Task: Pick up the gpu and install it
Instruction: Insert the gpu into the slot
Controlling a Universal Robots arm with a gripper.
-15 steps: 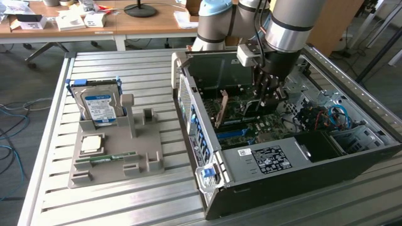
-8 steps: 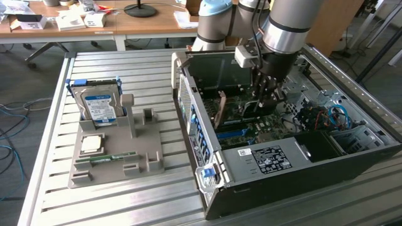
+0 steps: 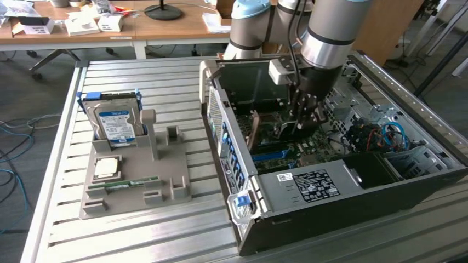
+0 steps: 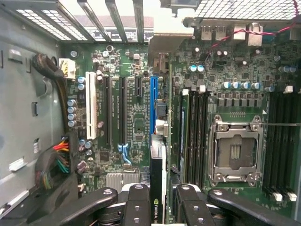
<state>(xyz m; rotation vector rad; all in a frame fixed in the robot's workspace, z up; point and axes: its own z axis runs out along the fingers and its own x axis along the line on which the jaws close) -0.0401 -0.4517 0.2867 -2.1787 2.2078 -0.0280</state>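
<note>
Fingers (image 4: pixel 138 205) of the gripper (image 4: pixel 158 194) are clamped from both sides on the gpu (image 4: pixel 157 174), with only the card's thin body between them. The card hangs edge-on, so from the wrist I see mostly its dark upper edge. It is held this way, I think, because its lower edge must go straight down into a slot. It lies in one line with the blue slot (image 4: pixel 153 101) and right over the near end of it. If the card already touches the slot or hangs a little above it, I cannot tell from this angle.

Around the blue slot I count four other expansion slots: two long black slots (image 4: pixel 107 113), one short black slot (image 4: pixel 138 87) and one white slot (image 4: pixel 91 110). On the other side of the card is one processor socket (image 4: pixel 233 150), empty.

From the room I see the arm (image 3: pixel 325 33) reaching down into the computer case (image 3: pixel 351 219). The case lies on its side with the open face up, which lets the gripper (image 3: pixel 303 118) come from above.

On the table (image 3: pixel 109 235), at the exterior view's left, stands one grey holder (image 3: pixel 172 164). It keeps each part in its own seat, probably so they are easy to grasp: one hard drive (image 3: pixel 117 123) upright, one processor chip (image 3: pixel 108 167) flat and one green memory stick (image 3: pixel 124 184) lying.
</note>
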